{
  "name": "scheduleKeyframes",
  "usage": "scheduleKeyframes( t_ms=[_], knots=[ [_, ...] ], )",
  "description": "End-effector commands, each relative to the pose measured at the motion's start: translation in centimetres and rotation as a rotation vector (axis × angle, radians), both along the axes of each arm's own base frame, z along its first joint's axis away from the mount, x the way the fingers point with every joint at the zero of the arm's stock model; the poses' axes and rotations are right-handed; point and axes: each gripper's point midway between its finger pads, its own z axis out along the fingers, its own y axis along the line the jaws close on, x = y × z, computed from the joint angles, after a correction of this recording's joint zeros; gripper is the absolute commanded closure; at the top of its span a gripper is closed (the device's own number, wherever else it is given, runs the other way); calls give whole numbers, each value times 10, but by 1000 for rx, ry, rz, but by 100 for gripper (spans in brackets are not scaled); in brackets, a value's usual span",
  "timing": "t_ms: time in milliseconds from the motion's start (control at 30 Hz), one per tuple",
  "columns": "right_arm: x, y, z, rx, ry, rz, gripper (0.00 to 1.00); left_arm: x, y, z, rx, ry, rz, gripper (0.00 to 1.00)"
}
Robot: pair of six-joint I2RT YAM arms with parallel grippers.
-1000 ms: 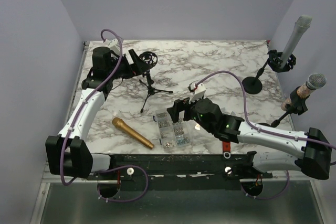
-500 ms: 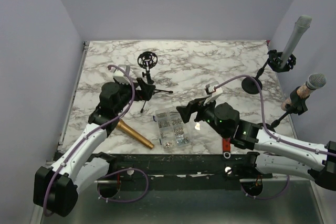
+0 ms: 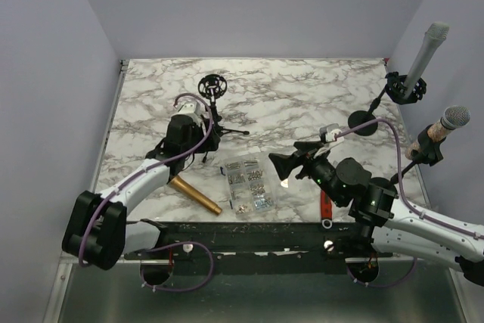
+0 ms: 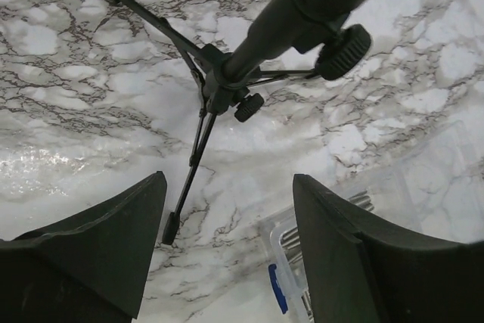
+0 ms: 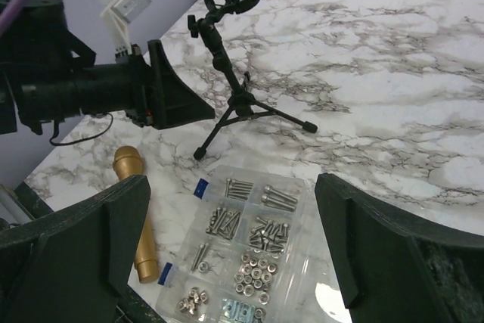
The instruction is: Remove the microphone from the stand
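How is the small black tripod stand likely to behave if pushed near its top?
The tripod stand looks light on thin splayed legs, so it would probably slide or tip. Its ring mount sits high, likely making it top-heavy.

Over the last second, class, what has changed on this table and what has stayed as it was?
The left pincer pulled back from beside the clip at the top of the tripod stand and now sits low beside its legs, open, holding nothing. The right pincer shifted right, away from the screw box, open. The stand, gold microphone and screw box stayed put.
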Motion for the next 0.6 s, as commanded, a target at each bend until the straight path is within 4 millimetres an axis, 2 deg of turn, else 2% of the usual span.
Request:
scheduleKeyframes(
  t_ms=[0, 167, 333, 567],
  knots=[
    [1, -13, 4, -2, -21, -36, 0, 17, 6, -19, 94, 75, 56, 36],
    [-1, -21, 6, 8, -22, -48, 0, 31, 3, -36, 129, 147, 70, 44],
    [-2, -28, 7, 12, -22, -66, 0, 38, -1, -54, 152, 229, 72, 46],
    [0, -27, 7, 5, -20, -71, 0, 44, -6, -65, 157, 262, 72, 49]
  ],
)
